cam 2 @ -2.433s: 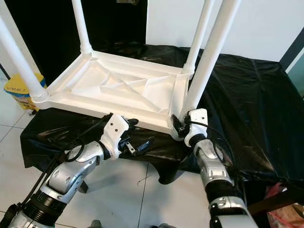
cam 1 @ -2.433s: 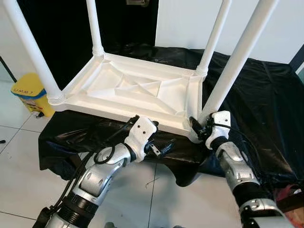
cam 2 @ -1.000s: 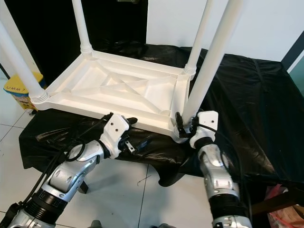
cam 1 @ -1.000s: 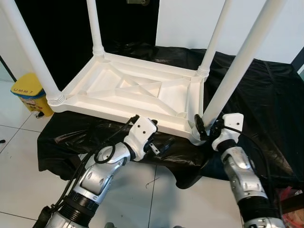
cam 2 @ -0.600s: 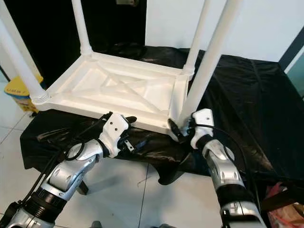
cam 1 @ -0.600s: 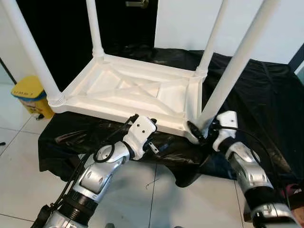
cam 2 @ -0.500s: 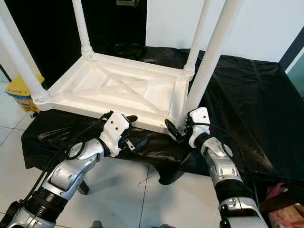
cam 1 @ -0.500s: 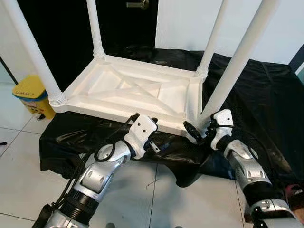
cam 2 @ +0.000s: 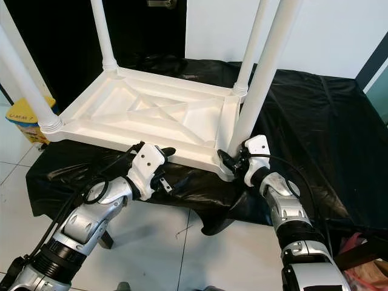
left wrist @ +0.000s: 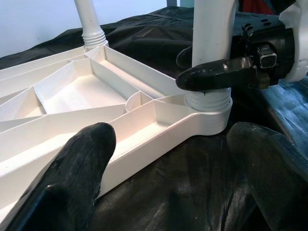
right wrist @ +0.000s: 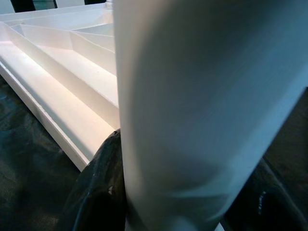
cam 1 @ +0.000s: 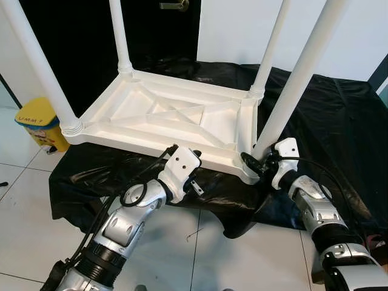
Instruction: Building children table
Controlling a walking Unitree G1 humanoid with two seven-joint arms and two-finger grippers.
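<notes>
Both arms are jointed silver metal with black bands and looping black cables. The left gripper and right gripper each have white housings with small screws and glossy black fingers.

The floor is made of big, pale, shiny tiles with thin dark lines between them. A low surface is covered with a crinkly black plastic sheet that hangs down over its front edge. Behind it, on the right, is a plain white wall. On the left the back of the room is very dark, almost black, with a metal door handle showing near the top. A yellow bin with dark letters on it stands on the floor at the left, beside the covered surface. Soft light makes the tiles shine.
</notes>
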